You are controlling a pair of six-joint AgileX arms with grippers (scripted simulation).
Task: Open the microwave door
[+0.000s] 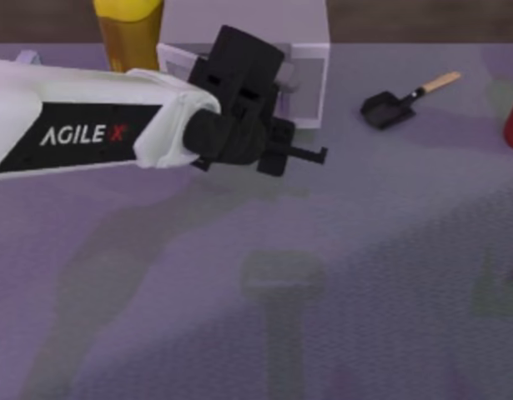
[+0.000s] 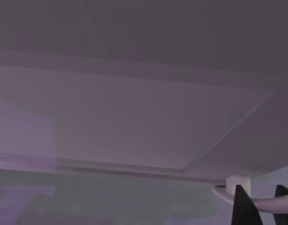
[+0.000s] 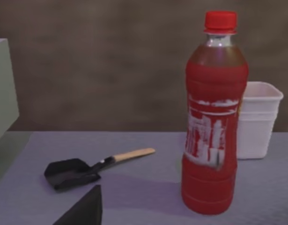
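The light grey microwave (image 1: 264,21) stands at the back centre of the table. Its door (image 1: 179,58) is swung a little way out from its left hinge. In the left wrist view the door (image 2: 134,117) with its framed window fills most of the picture. My left gripper (image 1: 310,155) reaches in from the left to the door's free edge. There the left gripper (image 2: 259,188) is shut on the pale curved door handle (image 2: 270,202). My right gripper (image 3: 90,208) shows only as a dark wedge in its own wrist view and is outside the top view.
A tall yellow container (image 1: 127,29) stands left of the microwave. A black scoop with a wooden handle (image 1: 398,104) lies to its right. A red bottle (image 3: 214,117) and a white tub (image 3: 258,119) stand at the far right.
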